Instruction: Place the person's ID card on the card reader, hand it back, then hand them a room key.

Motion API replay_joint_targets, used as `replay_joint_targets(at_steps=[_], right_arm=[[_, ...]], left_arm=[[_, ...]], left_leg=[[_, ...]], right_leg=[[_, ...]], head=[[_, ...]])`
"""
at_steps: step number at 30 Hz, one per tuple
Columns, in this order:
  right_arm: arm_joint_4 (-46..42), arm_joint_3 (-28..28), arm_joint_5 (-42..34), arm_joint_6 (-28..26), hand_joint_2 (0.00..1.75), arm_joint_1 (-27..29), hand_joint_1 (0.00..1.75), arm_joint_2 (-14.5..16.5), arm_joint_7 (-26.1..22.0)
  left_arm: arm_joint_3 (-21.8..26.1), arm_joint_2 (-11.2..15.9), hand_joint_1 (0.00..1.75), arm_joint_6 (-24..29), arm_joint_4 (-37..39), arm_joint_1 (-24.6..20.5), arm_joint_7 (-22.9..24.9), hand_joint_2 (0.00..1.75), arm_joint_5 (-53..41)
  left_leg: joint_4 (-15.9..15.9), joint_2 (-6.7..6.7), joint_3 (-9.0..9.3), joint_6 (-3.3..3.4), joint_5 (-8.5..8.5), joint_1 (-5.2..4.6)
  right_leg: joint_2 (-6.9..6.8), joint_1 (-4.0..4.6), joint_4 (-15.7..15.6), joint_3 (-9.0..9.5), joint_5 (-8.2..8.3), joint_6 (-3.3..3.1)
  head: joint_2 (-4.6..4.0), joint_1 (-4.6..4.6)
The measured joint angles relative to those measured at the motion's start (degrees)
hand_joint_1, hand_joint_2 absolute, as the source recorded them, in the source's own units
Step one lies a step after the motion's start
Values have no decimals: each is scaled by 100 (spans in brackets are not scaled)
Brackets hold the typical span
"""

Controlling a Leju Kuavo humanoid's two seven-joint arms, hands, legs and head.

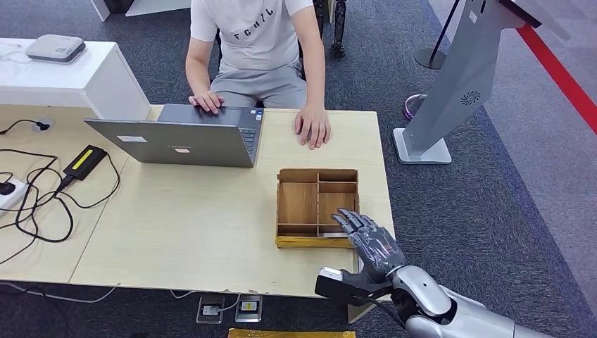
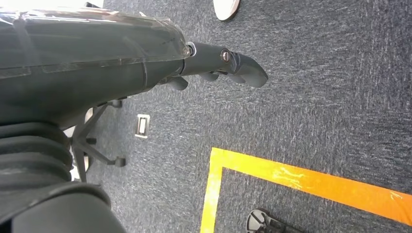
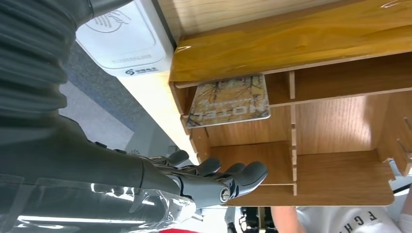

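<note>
**A:** Where is the right hand (image 1: pixel 369 239), and is it holding anything?

**B:** It hovers over the near right corner of a wooden tray (image 1: pixel 317 205) on the desk (image 1: pixel 190 239). The fingers are stretched out, slightly apart, with nothing in them. The left hand (image 2: pixel 221 63) hangs over the carpet; its fingers look loosely curled and it holds nothing that I can see.

**A:** And the key?

**B:** A card marked "HOTEL" (image 3: pixel 229 100) leans on edge in the tray's nearest right compartment, its upper part sticking up above the walls. That is most likely the room key. A white reader (image 3: pixel 119 41) sits just beside the tray, at the desk edge. I see no ID card, so judging by this the key step is in hand.

**A:** How should the hand go about it?

**B:** The card stands up out of the compartment, so a pinch from straight above should work. Best to lower the thumb and fingertips to either side of the exposed end, then close thumb and finger on it and lift. Keep the wrist clear of the tray wall so the tray does not shift.

**A:** And the person?

**B:** Seated across the desk, one hand (image 1: pixel 312 128) resting flat near the tray, the other on a laptop (image 1: pixel 184 137). That resting hand is the natural spot to offer the key.
</note>
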Motion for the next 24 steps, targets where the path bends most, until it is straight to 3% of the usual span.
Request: replay_joint_targets(at_steps=[24], right_arm=[[808,2,85,-18,175,-231,0,393,-297]], left_arm=[[0,-4,0,0,0,1,0,0,40]], left_leg=[[0,0,1,-1,1,0]], right_leg=[[1,0,0,0,0,0]], head=[[0,0]])
